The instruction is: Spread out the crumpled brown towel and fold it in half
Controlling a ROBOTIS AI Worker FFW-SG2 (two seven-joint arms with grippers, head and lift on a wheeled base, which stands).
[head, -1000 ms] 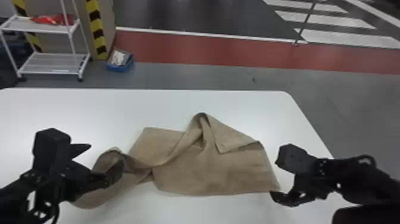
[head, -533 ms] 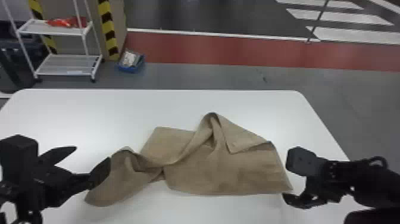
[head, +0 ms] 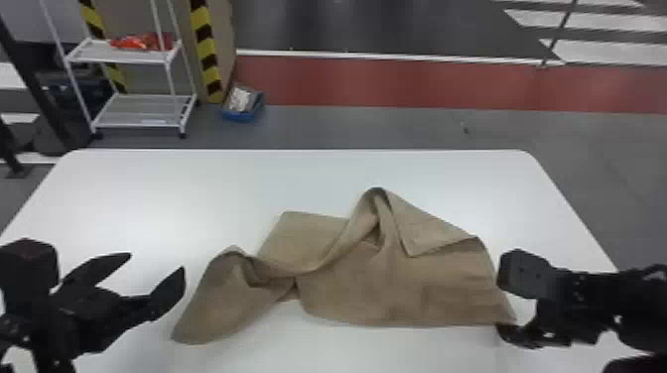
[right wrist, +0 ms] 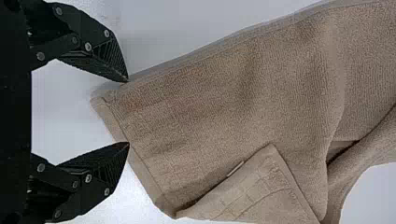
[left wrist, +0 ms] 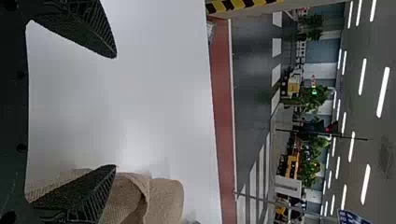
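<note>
- Brown towel (head: pixel 367 297), rumpled, its long axis running side to side!
- Narrower end's pointing toward the left fingers (head: pixel 167 292), spread wide.
- Right fingers (head: pixel 518 336), also spread, at its broad end.

The left arm (head: pixel 54 322) enters at the head view's lower left corner, and the left gripper (head: pixel 157 262) holds its two black fingers spread wide, tips angled up and inward; the right arm (head: pixel 640 302) comes in from the right edge, the right gripper (head: pixel 501 308) pointing inward, its ribbed fingers parted
</note>
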